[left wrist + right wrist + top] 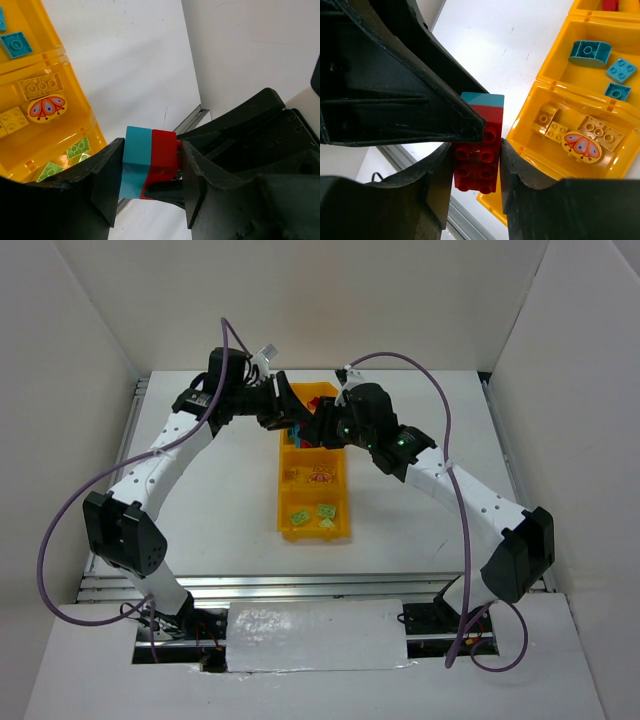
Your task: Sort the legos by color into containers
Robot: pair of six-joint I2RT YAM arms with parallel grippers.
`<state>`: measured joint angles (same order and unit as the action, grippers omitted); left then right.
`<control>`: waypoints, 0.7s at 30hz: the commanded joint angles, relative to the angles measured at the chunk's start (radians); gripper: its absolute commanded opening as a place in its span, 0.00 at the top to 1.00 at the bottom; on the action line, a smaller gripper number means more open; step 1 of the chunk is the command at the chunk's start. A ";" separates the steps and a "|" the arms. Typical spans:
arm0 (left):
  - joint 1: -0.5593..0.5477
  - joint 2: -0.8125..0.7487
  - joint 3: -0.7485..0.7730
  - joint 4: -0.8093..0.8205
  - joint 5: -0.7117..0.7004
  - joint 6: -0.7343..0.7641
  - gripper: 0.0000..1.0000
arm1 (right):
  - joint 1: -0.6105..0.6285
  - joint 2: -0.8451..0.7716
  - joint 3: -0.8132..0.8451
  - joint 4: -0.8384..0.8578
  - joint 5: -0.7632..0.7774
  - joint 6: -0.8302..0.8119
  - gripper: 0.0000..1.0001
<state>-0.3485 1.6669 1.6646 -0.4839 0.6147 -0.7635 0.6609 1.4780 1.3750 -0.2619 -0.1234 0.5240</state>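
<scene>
- Bin (283,502) runs from 6 to 12 o'clock in your top view, four compartments in a row.
- Your left gripper (152,167) is clamped across the teal-and-red stack (151,150), held above the bin's 12 o'clock end.
- Your right gripper (476,161) pinches that stack's red brick (476,175) from both sides.
- Green bricks (312,513) lie in the 6 o'clock compartment.

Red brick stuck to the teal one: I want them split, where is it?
The red brick is mid-air near the bin's far end, centre of the top view, clamped by left gripper and right gripper.
</scene>
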 commanded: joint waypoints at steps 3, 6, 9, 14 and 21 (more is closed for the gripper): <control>-0.009 0.004 0.049 -0.001 0.011 -0.005 1.00 | 0.013 0.016 0.033 0.053 0.016 -0.012 0.63; -0.009 0.004 0.069 -0.018 -0.004 0.006 1.00 | 0.014 0.019 0.035 0.050 0.004 -0.002 0.85; -0.009 0.002 0.080 -0.022 -0.006 0.016 0.82 | 0.014 0.018 0.038 0.056 -0.019 0.002 1.00; -0.009 -0.002 0.098 -0.030 -0.020 0.047 0.00 | 0.009 -0.008 -0.005 0.110 -0.087 0.034 1.00; 0.043 -0.019 0.139 -0.062 -0.058 0.067 0.01 | -0.088 -0.051 -0.094 0.176 -0.186 0.155 1.00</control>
<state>-0.3408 1.6684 1.7706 -0.5541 0.5648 -0.7219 0.6388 1.4796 1.3224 -0.1833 -0.2333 0.5987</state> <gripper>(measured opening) 0.993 0.447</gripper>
